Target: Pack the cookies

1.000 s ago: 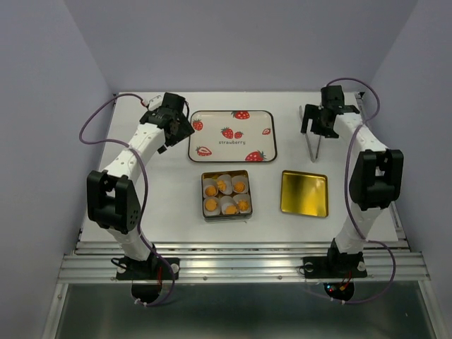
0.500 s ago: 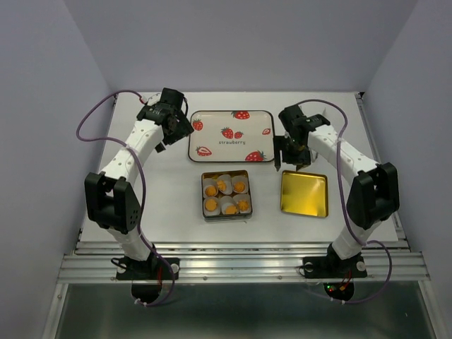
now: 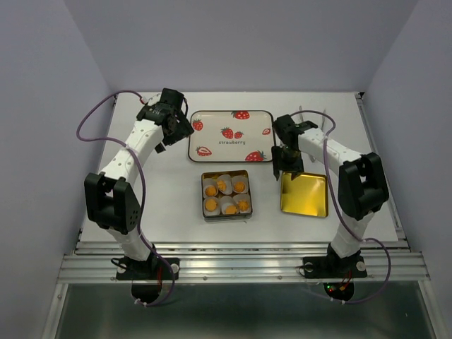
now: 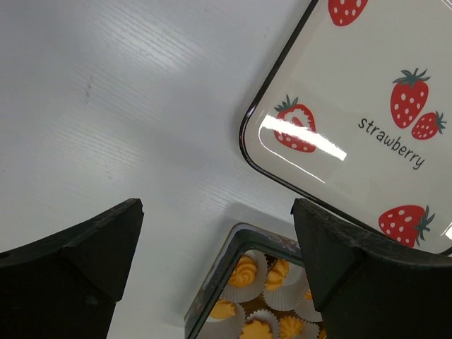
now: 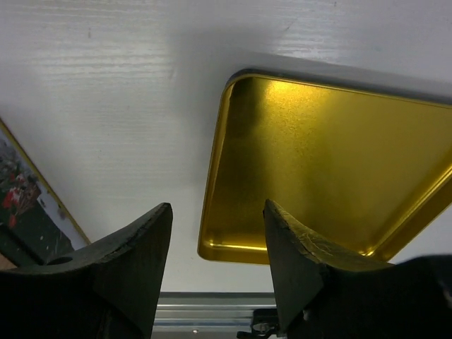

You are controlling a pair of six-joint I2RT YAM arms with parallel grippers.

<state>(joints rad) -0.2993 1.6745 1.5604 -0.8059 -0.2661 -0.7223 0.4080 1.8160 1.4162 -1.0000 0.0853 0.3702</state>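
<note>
Several orange-yellow cookies sit in white paper cups inside the square tin at the table's middle; some also show in the left wrist view. The gold tin lid lies upturned to the tin's right and fills the right wrist view. My right gripper is open and empty, low over the lid's left edge towards the back, its jaws either side of that edge. My left gripper is open and empty, hovering left of the strawberry tray, above the bare table.
The strawberry tray is empty and lies behind the tin. A metal rail runs along the table's front edge. Purple walls close in both sides.
My right arm has swung from the back right corner down and leftwards to the gold lid's left edge. My left gripper has barely moved.
</note>
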